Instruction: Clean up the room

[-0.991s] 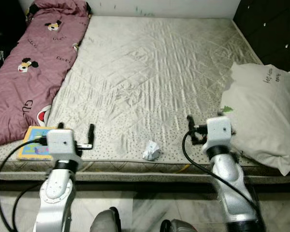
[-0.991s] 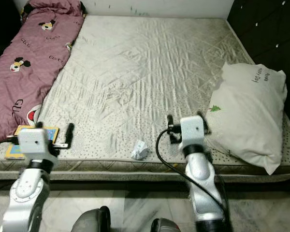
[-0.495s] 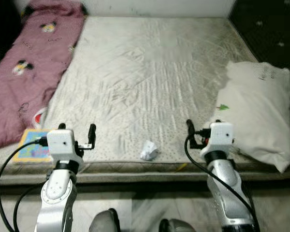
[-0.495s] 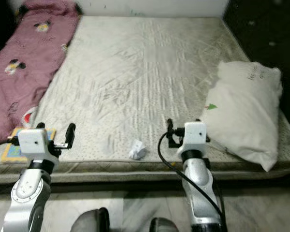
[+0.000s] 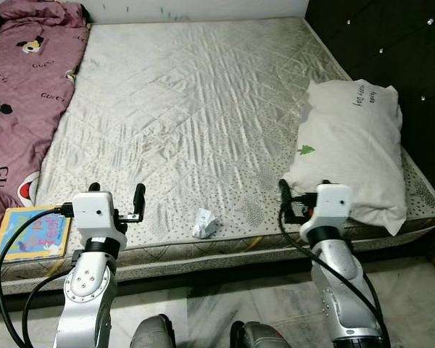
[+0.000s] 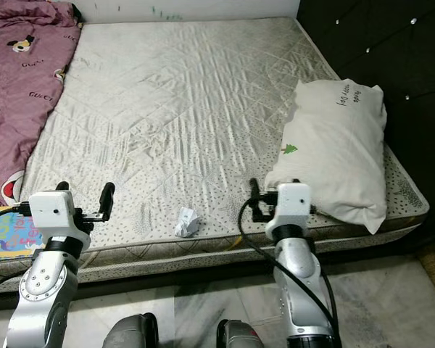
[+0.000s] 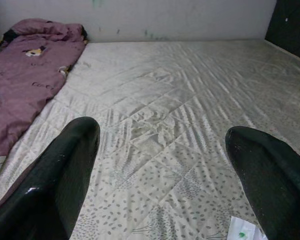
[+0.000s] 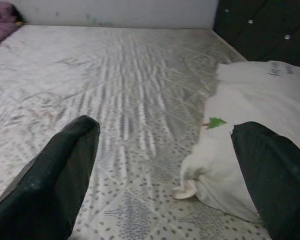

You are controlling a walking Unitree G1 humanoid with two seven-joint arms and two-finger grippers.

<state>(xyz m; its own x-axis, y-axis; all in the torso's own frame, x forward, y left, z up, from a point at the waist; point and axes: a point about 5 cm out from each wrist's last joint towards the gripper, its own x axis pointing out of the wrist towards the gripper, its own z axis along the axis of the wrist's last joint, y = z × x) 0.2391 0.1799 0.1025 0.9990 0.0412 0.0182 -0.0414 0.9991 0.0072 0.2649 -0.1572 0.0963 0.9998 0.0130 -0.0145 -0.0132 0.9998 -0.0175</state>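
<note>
Left gripper [image 5: 116, 197] and right gripper [image 5: 302, 194] both spread apart, hovering over mattress [image 5: 196, 109] edge; crumpled paper [image 5: 204, 223] between.

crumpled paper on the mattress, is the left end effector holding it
No, the crumpled paper lies loose on the mattress, apart from the open left end effector.

The mattress [image 5: 196, 109] is viewed from above its near edge by both eye views. It is seen low and close by each wrist view, between black fingers [image 7: 55, 180].
</note>
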